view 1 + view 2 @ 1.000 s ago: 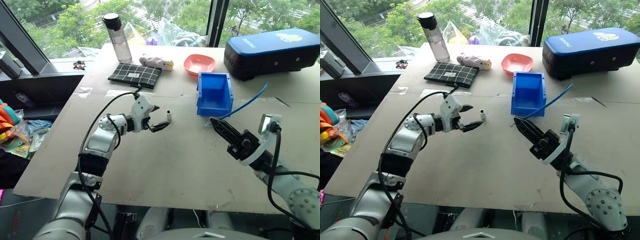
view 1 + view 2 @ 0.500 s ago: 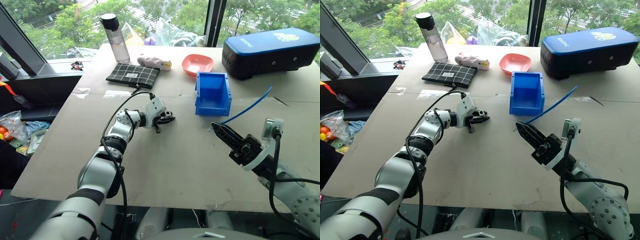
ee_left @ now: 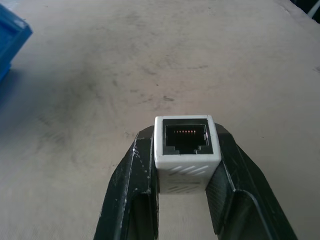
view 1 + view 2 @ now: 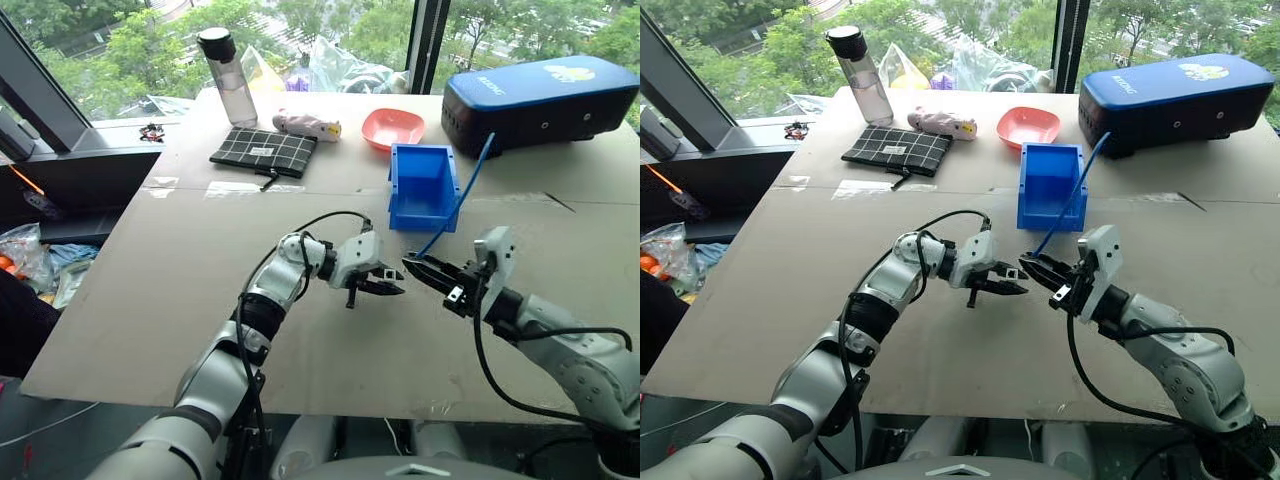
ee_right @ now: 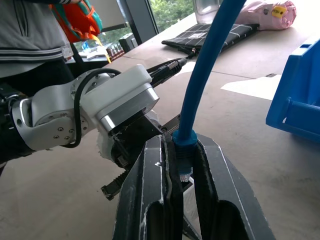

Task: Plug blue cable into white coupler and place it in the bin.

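Above the table (image 4: 120, 300), near its middle: left gripper (image 4: 385, 285), jaws clamped on the coupler (image 3: 187, 148), one black finger (image 3: 131, 190) against each side of the white block, dark socket end turned outward with its row of contacts visible. Facing it from the right, tips close but apart: right gripper (image 4: 425, 273), jaws pinched shut on the cable (image 4: 458, 194) just behind its clear plug (image 5: 184, 172), plug end pointing toward the left gripper. Cable rising from the right jaws in a stiff blue line, up and back across the right side of the bin (image 4: 402, 196), far end reaching the front of the dark-blue case (image 4: 520, 95). Bin upright on the table just behind both grippers, lower front facing the robot, nothing seen inside it. Behind the bin, toward the window: pink bowl (image 4: 397, 127). Further left along the back: checked pouch (image 4: 267, 152), small pink soft toy (image 4: 305, 125), clear bottle (image 4: 228, 75) with a black cap. At the table's far side in the right wrist view: person in a grey striped top (image 5: 30, 35). Plug and socket not yet joined; coupler and cable both held clear of the tabletop.
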Controlling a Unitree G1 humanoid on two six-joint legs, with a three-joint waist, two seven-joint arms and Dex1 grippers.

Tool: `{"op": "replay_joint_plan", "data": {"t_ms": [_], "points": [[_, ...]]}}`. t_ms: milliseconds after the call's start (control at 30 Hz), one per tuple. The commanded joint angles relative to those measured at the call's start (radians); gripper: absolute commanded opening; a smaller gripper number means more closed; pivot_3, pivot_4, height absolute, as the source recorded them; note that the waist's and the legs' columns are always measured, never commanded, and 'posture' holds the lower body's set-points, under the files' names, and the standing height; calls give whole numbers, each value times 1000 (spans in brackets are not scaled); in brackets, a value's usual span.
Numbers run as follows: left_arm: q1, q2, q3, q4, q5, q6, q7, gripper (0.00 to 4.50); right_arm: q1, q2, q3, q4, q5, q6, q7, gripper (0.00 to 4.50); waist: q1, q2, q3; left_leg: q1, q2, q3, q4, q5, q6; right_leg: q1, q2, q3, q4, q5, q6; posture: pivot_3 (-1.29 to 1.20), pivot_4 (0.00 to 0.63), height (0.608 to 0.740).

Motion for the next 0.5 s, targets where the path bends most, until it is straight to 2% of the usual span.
{"op": "replay_joint_plan", "data": {"t_ms": [33, 300, 500], "points": [[-19, 4, -36, -17, 31, -12, -20, 615, -50, -7, 44, 52, -103, -49, 98, 0, -2, 0, 0, 0, 0, 0, 0, 0, 0, 0, 0, 0, 0, 0, 0, 0, 150, 740], [-37, -6, -48, -11, 38, 23, -23, 615, -60, 47, 108, 121, -225, -70, 171, 0, 3, 0, 0, 0, 0, 0, 0, 1, -2, 0, -1, 0, 0, 0, 0, 0, 150, 740], [-38, -3, -50, -12, 38, 22, -32, 615, -43, 50, 93, 126, -256, -64, 212, 0, 4, 0, 0, 0, 0, -1, 0, 1, -2, 0, -1, 0, 0, 0, 0, 0, 150, 740]]}}
